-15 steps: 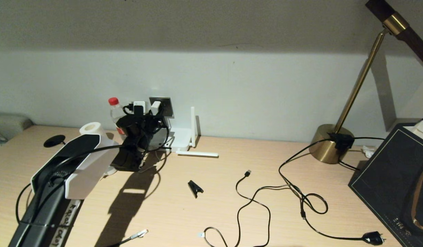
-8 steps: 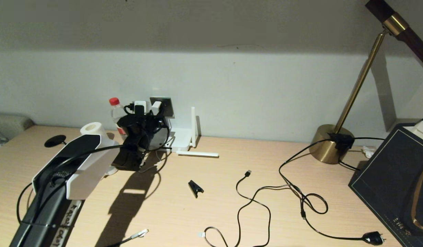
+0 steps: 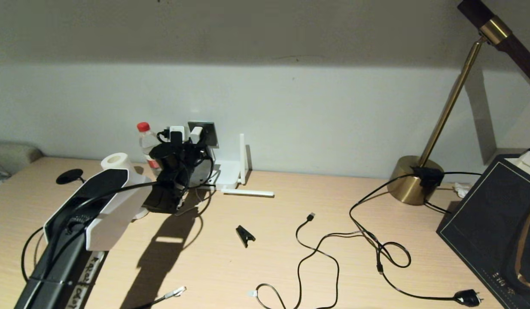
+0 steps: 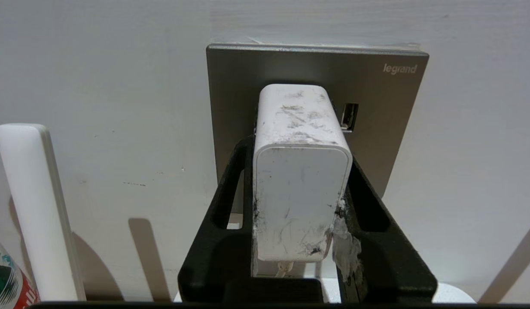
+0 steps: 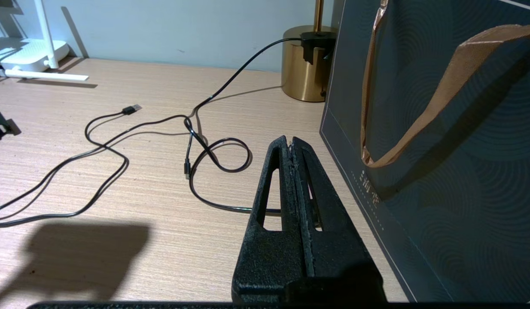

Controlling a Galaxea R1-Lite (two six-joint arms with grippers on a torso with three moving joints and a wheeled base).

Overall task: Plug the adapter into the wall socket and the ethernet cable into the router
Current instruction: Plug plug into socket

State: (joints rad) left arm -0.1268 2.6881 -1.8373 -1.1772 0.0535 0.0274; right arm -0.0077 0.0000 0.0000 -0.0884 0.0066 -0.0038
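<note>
My left gripper (image 4: 301, 159) is shut on the scuffed white adapter (image 4: 301, 189), whose front end is against the dark grey wall socket (image 4: 385, 111). In the head view the same gripper (image 3: 185, 148) holds the adapter (image 3: 195, 133) at the wall socket (image 3: 208, 132) on the back wall. The white router (image 3: 227, 174) sits just below, one antenna upright and one lying flat. The ethernet cable (image 3: 175, 293) lies at the table's front edge, its clear connector free. My right gripper (image 5: 289, 142) is shut on nothing, high over the table beside a dark bag.
A red-capped water bottle (image 3: 144, 139) and a paper roll (image 3: 114, 161) stand left of the socket. A black clip (image 3: 244, 236), a thin USB cable (image 3: 316, 253) and a lamp cord with black plug (image 3: 467, 297) lie mid-table. The brass lamp base (image 3: 413, 180) and dark gift bag (image 3: 492, 223) are at right.
My left arm has crept slightly forward and to the right, toward the wall, with the adapter still held. Nothing else has moved.
</note>
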